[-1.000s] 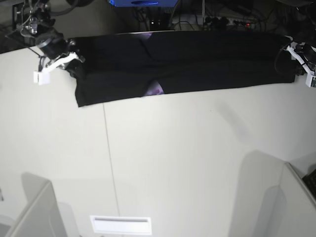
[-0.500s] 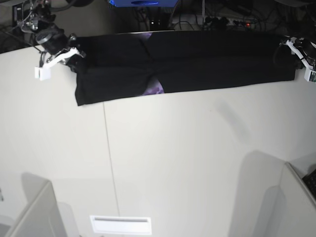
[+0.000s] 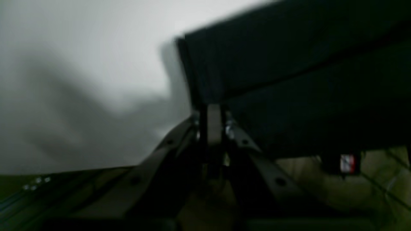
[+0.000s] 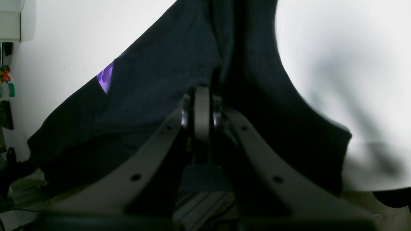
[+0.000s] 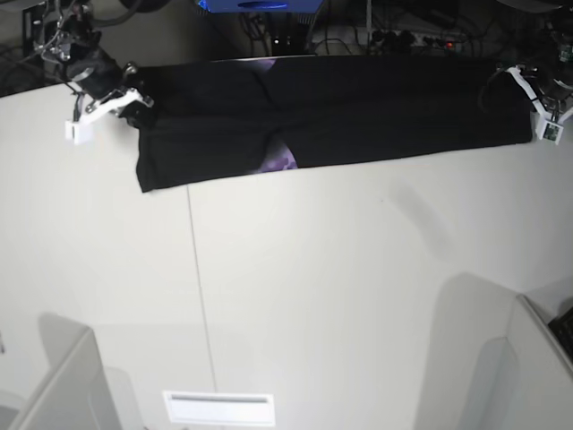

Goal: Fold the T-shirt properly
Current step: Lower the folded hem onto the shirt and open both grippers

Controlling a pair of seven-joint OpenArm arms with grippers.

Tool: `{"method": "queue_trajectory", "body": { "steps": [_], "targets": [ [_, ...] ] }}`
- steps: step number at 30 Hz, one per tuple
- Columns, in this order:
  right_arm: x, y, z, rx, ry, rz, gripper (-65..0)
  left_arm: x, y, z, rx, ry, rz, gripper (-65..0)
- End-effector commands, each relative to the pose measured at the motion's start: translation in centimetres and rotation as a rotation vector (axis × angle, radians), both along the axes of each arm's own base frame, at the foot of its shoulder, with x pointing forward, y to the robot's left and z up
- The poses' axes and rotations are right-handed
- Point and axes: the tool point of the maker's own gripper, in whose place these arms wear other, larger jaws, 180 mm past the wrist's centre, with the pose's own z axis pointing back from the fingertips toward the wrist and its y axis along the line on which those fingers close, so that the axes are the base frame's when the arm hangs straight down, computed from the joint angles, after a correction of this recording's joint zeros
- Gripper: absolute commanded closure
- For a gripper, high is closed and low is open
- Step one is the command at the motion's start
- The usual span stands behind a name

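Note:
The black T-shirt (image 5: 358, 107) lies folded into a long band along the table's far edge, with a bit of purple print (image 5: 279, 161) showing at its front hem. My right gripper (image 5: 134, 100) is shut on the shirt's left end. In the right wrist view the jaws (image 4: 202, 96) pinch bunched black cloth (image 4: 154, 83). My left gripper (image 5: 515, 82) is shut on the shirt's right end. In the blurred left wrist view the jaws (image 3: 212, 110) clamp the cloth's edge (image 3: 273, 64), which is held well above the table.
The white table (image 5: 358, 287) has a thin seam (image 5: 199, 287) running front to back. A white slotted plate (image 5: 219, 408) sits at the front edge. Grey panels stand at the front left (image 5: 63, 385) and front right (image 5: 528, 358). Cables and gear (image 5: 403, 36) lie behind the far edge.
Both grippers have moved a little toward the far edge, still holding the shirt's ends. The shirt's right end has drawn back slightly with the left gripper.

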Motion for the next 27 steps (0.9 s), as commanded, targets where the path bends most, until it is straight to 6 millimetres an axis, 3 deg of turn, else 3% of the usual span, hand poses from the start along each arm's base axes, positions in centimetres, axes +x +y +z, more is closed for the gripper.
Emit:
{"method": "queue_trajectory", "body": {
  "steps": [1, 8, 17, 22, 27],
  "targets": [
    [0.3, -0.3, 0.4, -0.002, -0.020, -0.004, 0.0, 0.7, 0.3, 0.7, 0.031, -0.023, -0.030, 0.0],
    [-0.9, -1.4, -2.2, -0.002, 0.057, -0.040, 0.0, 0.2, -0.2, -0.8, 0.024, -0.006, -0.027, 0.0],
    [-0.9, -1.6, -2.3, 0.000, 0.061, -0.045, 0.0, 0.4, 0.3, -0.5, 0.042, -0.012, -0.021, 0.0],
    [-0.9, -1.6, -2.2, 0.005, 0.053, -0.053, -21.9, 0.3, 0.8, 0.0, 0.056, -0.018, -0.012, 0.0],
    [-0.2, -1.2, -0.5, 0.014, 0.000, -0.065, -24.9, -0.4, 3.4, 1.7, 0.100, -0.057, 0.069, -25.2]
  ]
}}
